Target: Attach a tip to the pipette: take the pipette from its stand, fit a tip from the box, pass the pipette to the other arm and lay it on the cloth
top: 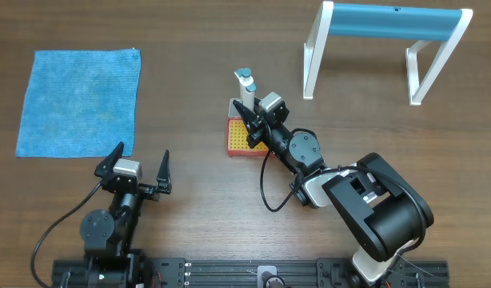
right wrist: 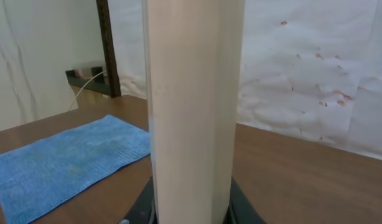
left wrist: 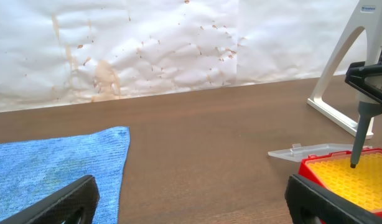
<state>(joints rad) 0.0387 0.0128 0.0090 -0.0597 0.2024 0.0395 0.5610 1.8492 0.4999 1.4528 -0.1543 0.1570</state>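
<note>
My right gripper [top: 256, 120] is shut on the white pipette [top: 246, 84], holding it upright over the tip box [top: 238, 140]. In the right wrist view the pipette body [right wrist: 191, 106] stands between the dark fingers [right wrist: 244, 210]. From the left wrist view, the pipette's thin grey shaft [left wrist: 361, 134] points down, its end at the yellow tip rack [left wrist: 349, 180] of the red box. The blue cloth [top: 79, 102] lies flat at the far left. My left gripper [top: 140, 172] is open near the table's front, close to the cloth's near right corner [left wrist: 48, 168], with nothing between its fingers.
The pipette stand [top: 389, 44], white legs under a blue bar, stands at the back right; one leg [left wrist: 340, 74] rises behind the box. The box's clear lid [left wrist: 297, 152] lies open on the table beside it. Bare wooden table lies between cloth and box.
</note>
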